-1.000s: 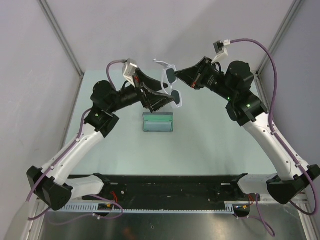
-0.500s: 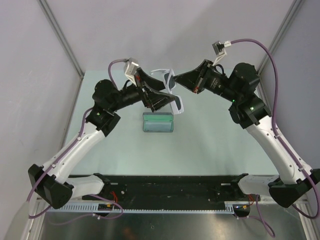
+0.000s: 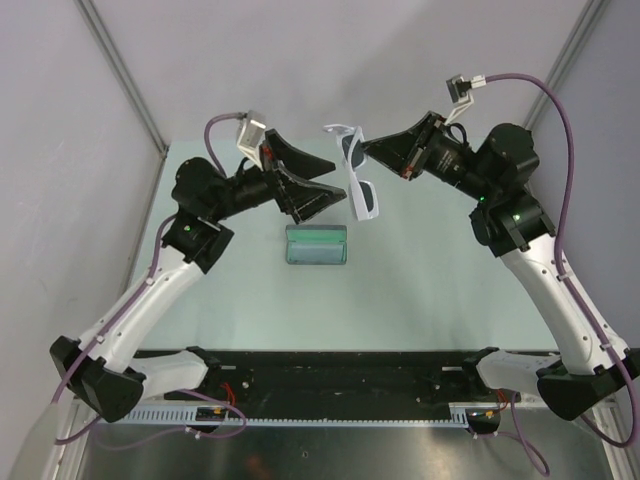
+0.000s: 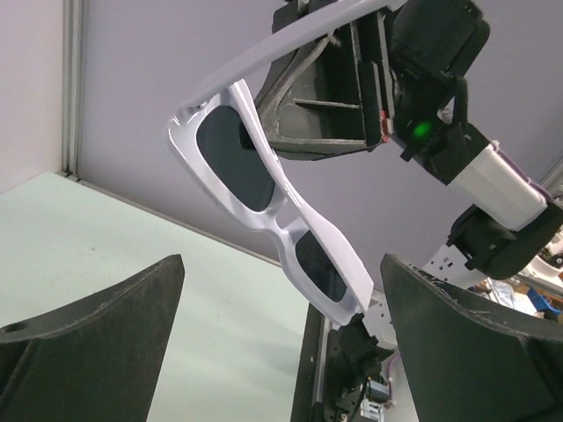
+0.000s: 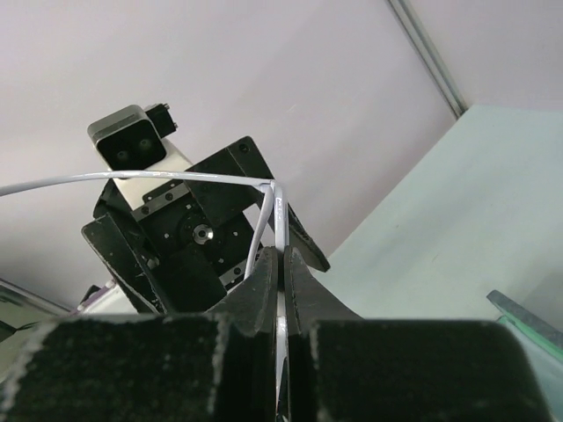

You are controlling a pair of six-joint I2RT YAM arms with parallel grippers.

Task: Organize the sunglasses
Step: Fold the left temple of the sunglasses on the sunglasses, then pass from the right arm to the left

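"Where are the sunglasses (image 3: pixel 356 178)?"

"In the air above the pale, smooth table (image 3: pixel 430 280), slanting between both grippers."

"Who has them?"

"The right gripper (image 3: pixel 367 151), clenched on a thin white plastic strip by the hinge. One slim arm curves away."

"And the left gripper (image 3: pixel 331 187)?"

"Spread wide. Its matte black wedge fingers (image 4: pixel 97 325) stop short of the dark glossy lenses and touch nothing. An oblong case (image 3: pixel 316 245) lies below."

Pale green table (image 3: pixel 420 280) (evenly lit) between plain grey walls (image 3: pixel 60 120).

White arm links (image 3: pixel 150 290), black joints (image 3: pixel 205 190), purple cables (image 3: pixel 553 100), green lights (image 4: pixel 420 130), perhaps red wiring (image 3: pixel 228 392)
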